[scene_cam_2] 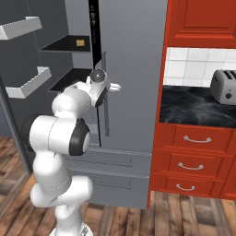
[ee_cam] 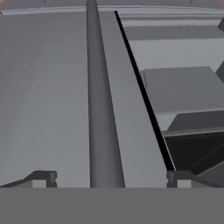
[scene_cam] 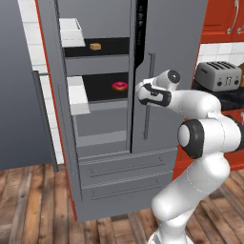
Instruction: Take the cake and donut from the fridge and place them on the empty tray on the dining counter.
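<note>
The grey fridge [scene_cam: 176, 43] [scene_cam_2: 133, 69] has its left door swung open and its right door closed. The small tan cake [scene_cam: 95, 46] [scene_cam_2: 80, 42] lies on the upper black shelf. One shelf lower lies the pink donut [scene_cam: 119, 86]. My gripper [ee_cam: 111, 178] [scene_cam_2: 115, 86] is open, level with the donut's shelf. Its fingertips [ee_cam: 41, 178] stand on either side of the closed right door's long vertical handle [ee_cam: 103, 109] [scene_cam: 151, 62], with nothing held. The tray and the dining counter are out of view.
The open left door [scene_cam: 71, 31] [scene_cam_2: 27, 83] carries white bins and juts out to the left. Two closed drawers [scene_cam: 124, 167] sit below the shelves. To the right are red cabinets [scene_cam_2: 193, 156] and a black counter [scene_cam_2: 193, 108] with a toaster [scene_cam: 219, 75] [scene_cam_2: 224, 87].
</note>
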